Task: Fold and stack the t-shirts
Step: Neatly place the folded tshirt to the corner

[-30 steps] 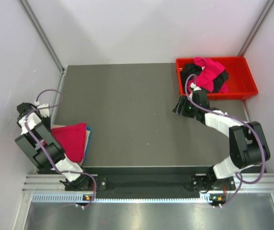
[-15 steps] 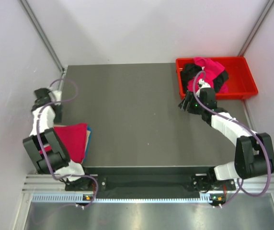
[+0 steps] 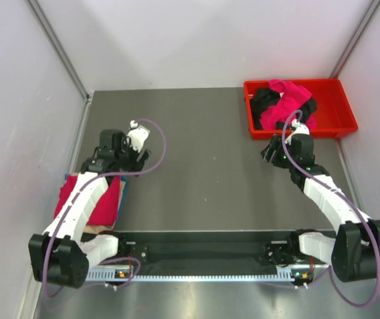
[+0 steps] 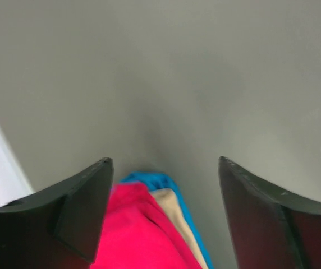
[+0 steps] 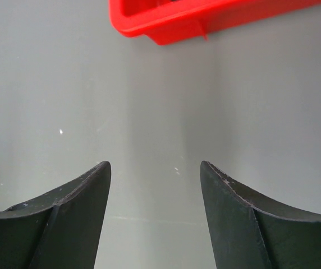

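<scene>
- Top external view: the left end effector (image 3: 108, 154) hangs over the 9 o'clock side of the dark surface (image 3: 196, 173). The right end effector (image 3: 272, 150) is over the 2 o'clock area.
- The folded stack (image 3: 95, 199) lies at 8 o'clock on the surface, at about 6 o'clock from the left end effector and just beside it. The arm crosses over part of the stack.
- A magenta t-shirt (image 3: 100, 196) is on top of the stack. A tan t-shirt (image 3: 94, 230) shows at its near edge and a blue layer (image 3: 123, 191) along its 3 o'clock edge.
- Left wrist view: the left end effector (image 4: 165, 161) is spread wide and holds nothing. A corner of the stack shows low between its fingers at 6 o'clock, with magenta (image 4: 132, 235), tan (image 4: 174, 218) and blue (image 4: 149, 178) layers. The fingers do not touch the cloth.
- A red tray (image 3: 339, 126) sits at the 1 o'clock corner of the surface. It holds a loose pile of crumpled magenta cloth (image 3: 286, 106) and black cloth (image 3: 263, 100).
- The pile lies at about 12 o'clock from the right end effector, which is near the tray's front wall but outside it.
- Right wrist view: the right end effector (image 5: 154, 163) is also wide apart and empty. There is bare surface between its fingers, and the tray's wall (image 5: 166, 22) is well ahead at 12 o'clock.
</scene>
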Robot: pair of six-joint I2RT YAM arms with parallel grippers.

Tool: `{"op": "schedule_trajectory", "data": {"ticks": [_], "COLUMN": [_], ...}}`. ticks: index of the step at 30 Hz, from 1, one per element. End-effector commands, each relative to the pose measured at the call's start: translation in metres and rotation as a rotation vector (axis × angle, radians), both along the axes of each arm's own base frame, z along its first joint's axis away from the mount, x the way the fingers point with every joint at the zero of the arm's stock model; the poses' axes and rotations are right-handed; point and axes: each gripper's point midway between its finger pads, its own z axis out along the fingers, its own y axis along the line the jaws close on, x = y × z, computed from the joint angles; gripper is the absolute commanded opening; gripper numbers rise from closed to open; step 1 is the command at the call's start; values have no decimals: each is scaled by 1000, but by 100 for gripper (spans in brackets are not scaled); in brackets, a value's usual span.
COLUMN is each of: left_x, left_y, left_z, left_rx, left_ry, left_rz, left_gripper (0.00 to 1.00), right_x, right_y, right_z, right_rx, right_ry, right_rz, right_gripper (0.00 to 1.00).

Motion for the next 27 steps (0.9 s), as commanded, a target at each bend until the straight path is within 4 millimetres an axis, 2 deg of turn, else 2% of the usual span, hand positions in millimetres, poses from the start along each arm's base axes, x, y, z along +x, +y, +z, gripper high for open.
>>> {"op": "schedule_trajectory", "data": {"ticks": [1, 2, 3, 4, 5, 8, 13, 27], "left_x": [-22, -27, -28, -35, -38, -46, -44, -45], "left_y": [-9, -9, -9, -10, -9, -7, 2, 6], "left_z": [-20, -19, -21, -31, -29, -41, -48, -50], "left_rx": [-42, -52, -63, -87, -95, -111, -86, -76], "left_ry": [19, 3, -4, 14, -6, 10, 15, 24], "left_rz": [-64, -60, -48, -25, -13, 12, 66, 92], "left_gripper": [85, 85, 86, 86, 86, 86, 86, 84], "right_x": [-5, -7, -11, -13, -17, -21, -28, -30], "right_y": [-17, -19, -21, -23, -28, -35, -40, -44], "right_z": [8, 12, 8, 7, 7, 10, 5, 9], "right_rx": [-30, -32, -35, -39, -53, -72, -92, -108], "right_ry": [-43, -61, -57, -59, -67, -87, -81, -96], "right_rz": [-59, -65, -74, -82, -104, -132, -148, -159], "right_gripper": [66, 66, 65, 66, 66, 66, 66, 66]}}
